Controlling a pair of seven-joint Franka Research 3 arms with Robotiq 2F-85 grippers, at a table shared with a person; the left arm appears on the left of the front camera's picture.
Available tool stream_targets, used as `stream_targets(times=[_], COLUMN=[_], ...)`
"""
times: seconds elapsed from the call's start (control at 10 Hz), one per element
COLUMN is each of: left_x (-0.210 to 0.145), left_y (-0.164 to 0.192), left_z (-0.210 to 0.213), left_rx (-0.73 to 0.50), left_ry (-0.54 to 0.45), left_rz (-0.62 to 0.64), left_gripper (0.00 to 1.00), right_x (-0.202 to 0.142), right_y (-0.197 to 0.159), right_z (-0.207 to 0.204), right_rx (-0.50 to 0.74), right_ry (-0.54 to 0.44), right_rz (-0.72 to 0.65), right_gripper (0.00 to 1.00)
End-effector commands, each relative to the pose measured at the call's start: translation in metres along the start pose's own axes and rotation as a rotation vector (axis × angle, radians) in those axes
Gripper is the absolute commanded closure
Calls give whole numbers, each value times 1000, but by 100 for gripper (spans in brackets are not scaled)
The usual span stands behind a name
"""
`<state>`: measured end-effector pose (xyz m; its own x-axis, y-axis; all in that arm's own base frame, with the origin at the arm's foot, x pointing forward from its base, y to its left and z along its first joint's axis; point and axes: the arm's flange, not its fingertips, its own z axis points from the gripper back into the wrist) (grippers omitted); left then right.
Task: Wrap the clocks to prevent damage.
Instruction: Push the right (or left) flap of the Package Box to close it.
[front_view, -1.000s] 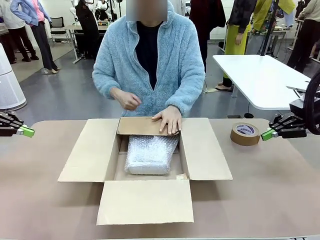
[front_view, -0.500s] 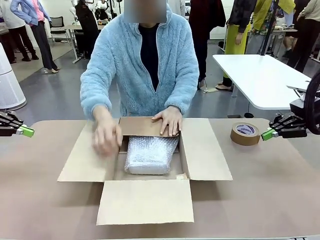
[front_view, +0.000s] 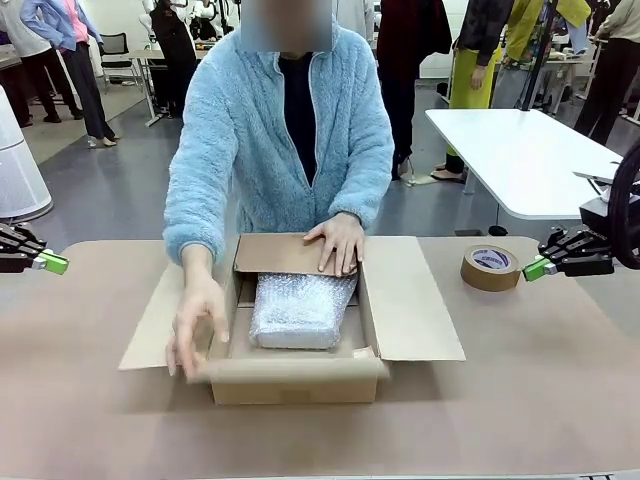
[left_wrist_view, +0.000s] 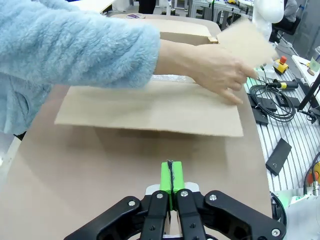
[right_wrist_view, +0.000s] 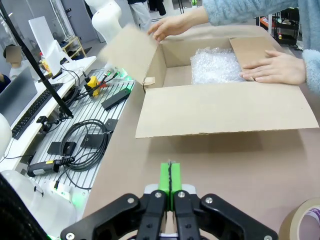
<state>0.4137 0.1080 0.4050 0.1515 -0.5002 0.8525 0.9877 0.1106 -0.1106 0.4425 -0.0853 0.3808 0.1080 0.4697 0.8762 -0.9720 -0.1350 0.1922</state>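
The clocks show as one bubble-wrapped bundle (front_view: 300, 309) lying inside the open cardboard box (front_view: 410, 310) at mid-table, also seen as the bundle (right_wrist_view: 216, 66) in the right wrist view. A person's hand (front_view: 197, 325) lifts the near flap upright, while the other hand (front_view: 338, 240) presses the far flap down. My left gripper (front_view: 52, 263) hangs shut at the left table edge, empty. My right gripper (front_view: 537, 268) is shut at the right, beside the tape roll, holding nothing.
A brown tape roll (front_view: 490, 268) lies right of the box, close to my right gripper. The box's side flaps are spread open outward. Cables and tools lie on a rack (right_wrist_view: 80, 140) beside the table. A white table (front_view: 520, 150) stands behind.
The person's hand came down from the chest to the box's left side and front, and raised the near flap from spread open outward to upright. Both grippers stayed still.
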Motion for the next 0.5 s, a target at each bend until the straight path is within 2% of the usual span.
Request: stream_targets(times=[0.0,0.4], left_x=[0,0], left_y=[0,0], left_z=[0,0], left_rx=[0,0], left_ry=[-4,-4], left_rz=[2,2], left_gripper=[100,100], right_x=[0,0], right_y=[0,0], right_z=[0,0], right_rx=[-2,-2], right_ry=[0,0], right_rz=[1,1], right_gripper=[99,99])
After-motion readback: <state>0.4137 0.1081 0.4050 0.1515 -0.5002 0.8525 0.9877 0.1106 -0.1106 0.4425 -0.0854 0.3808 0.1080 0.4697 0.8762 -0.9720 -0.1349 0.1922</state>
